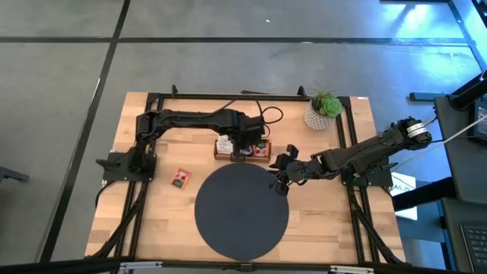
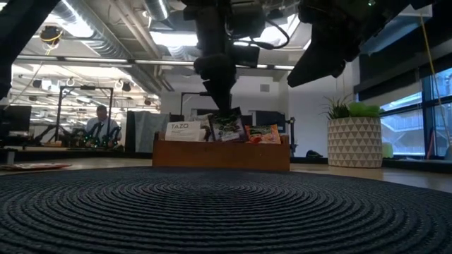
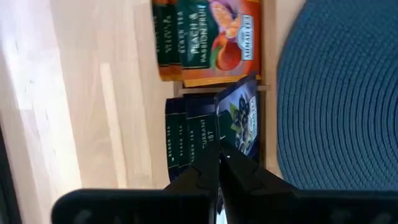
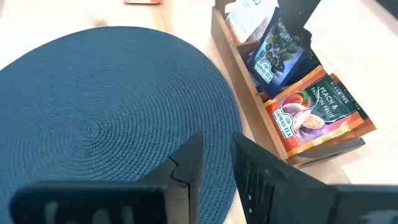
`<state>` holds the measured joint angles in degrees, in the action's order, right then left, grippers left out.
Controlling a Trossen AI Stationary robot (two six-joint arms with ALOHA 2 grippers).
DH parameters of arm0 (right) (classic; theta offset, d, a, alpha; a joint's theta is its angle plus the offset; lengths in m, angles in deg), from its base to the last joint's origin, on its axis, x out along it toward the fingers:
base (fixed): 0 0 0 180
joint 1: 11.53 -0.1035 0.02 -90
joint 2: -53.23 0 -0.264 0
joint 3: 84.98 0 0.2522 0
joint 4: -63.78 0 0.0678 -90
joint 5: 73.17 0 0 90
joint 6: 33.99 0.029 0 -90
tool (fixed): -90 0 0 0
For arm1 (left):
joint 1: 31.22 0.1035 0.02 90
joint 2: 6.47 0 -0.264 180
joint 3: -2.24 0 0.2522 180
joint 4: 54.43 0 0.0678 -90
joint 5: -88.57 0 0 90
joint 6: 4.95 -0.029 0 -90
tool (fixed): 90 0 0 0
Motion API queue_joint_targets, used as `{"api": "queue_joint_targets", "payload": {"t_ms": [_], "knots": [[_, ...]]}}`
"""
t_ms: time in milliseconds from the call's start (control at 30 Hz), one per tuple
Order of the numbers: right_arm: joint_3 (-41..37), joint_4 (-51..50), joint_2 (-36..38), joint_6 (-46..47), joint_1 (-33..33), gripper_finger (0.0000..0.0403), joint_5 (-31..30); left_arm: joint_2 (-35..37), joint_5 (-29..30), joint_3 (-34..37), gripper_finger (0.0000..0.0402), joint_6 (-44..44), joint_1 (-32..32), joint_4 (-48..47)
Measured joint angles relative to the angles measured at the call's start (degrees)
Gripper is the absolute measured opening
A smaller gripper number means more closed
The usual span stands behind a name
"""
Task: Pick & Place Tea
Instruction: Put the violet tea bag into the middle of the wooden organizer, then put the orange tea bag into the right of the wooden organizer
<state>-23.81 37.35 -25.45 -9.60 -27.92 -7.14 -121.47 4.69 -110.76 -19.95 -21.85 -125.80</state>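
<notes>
My left gripper (image 1: 245,144) over wooden tray (image 1: 242,157), frame centre, pinching dark blackcurrant sachet (image 4: 278,53) by top edge; sachet in middle compartment, tilted, long axis near upright. Right gripper (image 1: 279,183) at mat (image 1: 242,213) edge, fingers parted, empty. Red sachet (image 1: 181,178) flat on table, left of mat.

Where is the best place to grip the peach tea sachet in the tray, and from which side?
Probably the top edge of the peach sachet, coming from above: it stands upright in the wooden tray, whose walls hide its lower part.
</notes>
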Motion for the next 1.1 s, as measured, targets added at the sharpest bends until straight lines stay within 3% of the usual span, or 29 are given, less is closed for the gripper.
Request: {"api": "queue_joint_targets", "payload": {"t_ms": [167, 367, 633, 1100], "knots": [[0.00, -0.02, 0.00, -0.90, 0.00, 0.0086, 0.00, 0.00, 0.62, 0.00, 0.0002, -1.82, -0.28, -0.04], [0.00, -0.02, 0.00, -0.98, 0.00, 0.0086, -0.02, 0.00, 5.55, 0.00, 0.0002, -3.14, -0.28, -1.95], [0.00, -0.04, -0.02, -0.97, 0.03, 0.0086, -0.69, 0.00, 1.88, 0.00, 0.0006, -3.20, -0.76, -1.97], [0.00, -0.02, -0.02, -0.97, 0.05, 0.0086, -2.05, 0.83, 1.89, 0.00, 0.0098, -0.05, -0.76, -5.51]]}}
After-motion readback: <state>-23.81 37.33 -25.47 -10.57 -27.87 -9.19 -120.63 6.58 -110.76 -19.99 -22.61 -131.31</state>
